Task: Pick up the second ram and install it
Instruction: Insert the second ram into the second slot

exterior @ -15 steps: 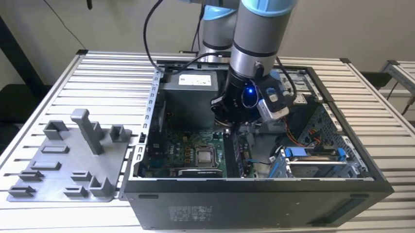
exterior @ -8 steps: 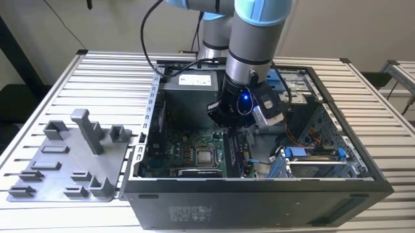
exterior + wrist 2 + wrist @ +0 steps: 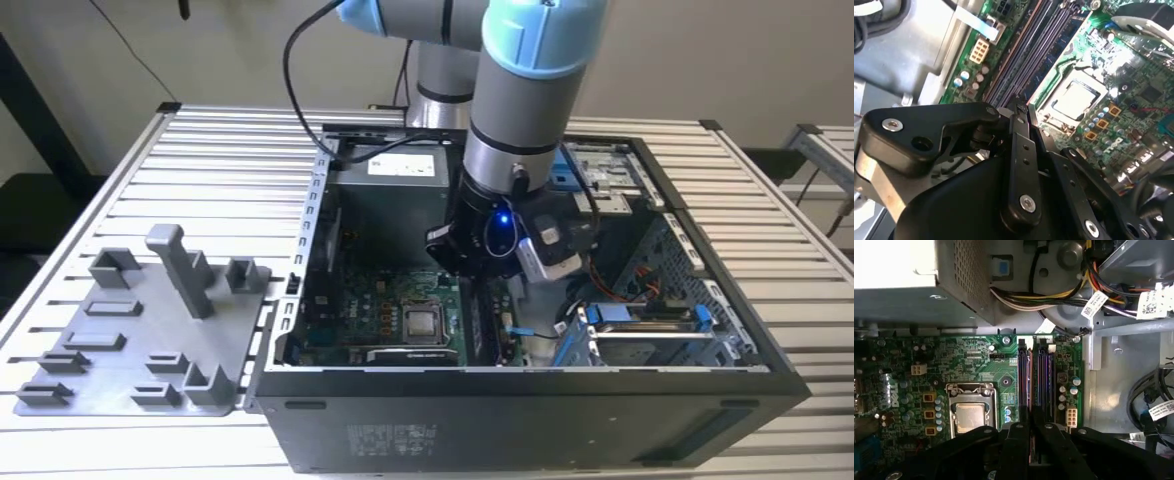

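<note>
Two long dark sticks stand edge-up in side-by-side memory slots (image 3: 1024,385) (image 3: 1043,385) on the green motherboard (image 3: 979,370). The second ram is one of them; I cannot tell which. My gripper (image 3: 1032,427) is down inside the open computer case (image 3: 307,250), right over the near end of those slots. In the second wrist view the gripper (image 3: 1016,107) has its black fingers nearly closed, tips just above the slot rows (image 3: 1024,55). Something thin is most likely pinched between them. In the exterior view the gripper (image 3: 483,285) is low over the board, beside the processor (image 3: 423,322).
The metal processor lid (image 3: 970,416) lies just beside the slots. A grey power supply (image 3: 904,290) and bundled cables (image 3: 1054,295) crowd the far end. A drive cage (image 3: 654,330) fills the case's right side. A grey parts fixture (image 3: 147,330) sits on the slatted table outside.
</note>
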